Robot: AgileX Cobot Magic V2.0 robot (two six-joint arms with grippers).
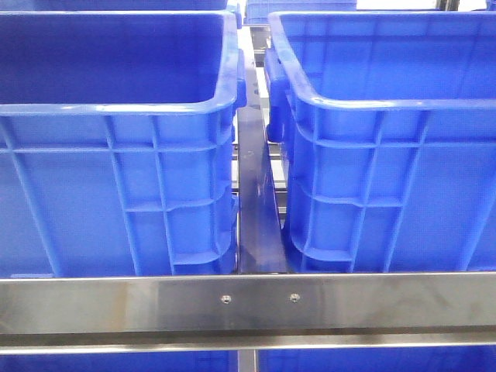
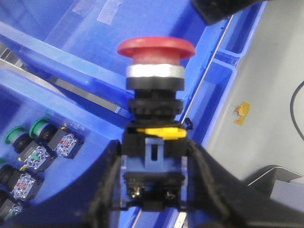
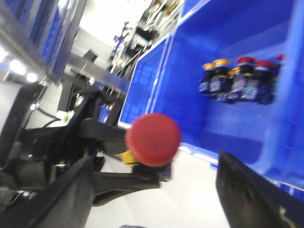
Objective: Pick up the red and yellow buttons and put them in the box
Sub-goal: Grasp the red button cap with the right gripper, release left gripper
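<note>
Blue crates (image 1: 116,155) fill the front view, hiding both arms. Left end effector (image 2: 152,190) is closed on a red button (image 2: 156,95) above a crate's rim; a loose grip could drop it outside. Right end effector (image 3: 152,199) gapes empty, its view showing sorted buttons (image 3: 240,78).

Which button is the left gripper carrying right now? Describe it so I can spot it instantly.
Look in the left wrist view above the blue crate. Clamped between the left gripper fingers stands a red mushroom-head button, with silver collar and yellow tab. The buttons lying in the crate below have green heads.
</note>
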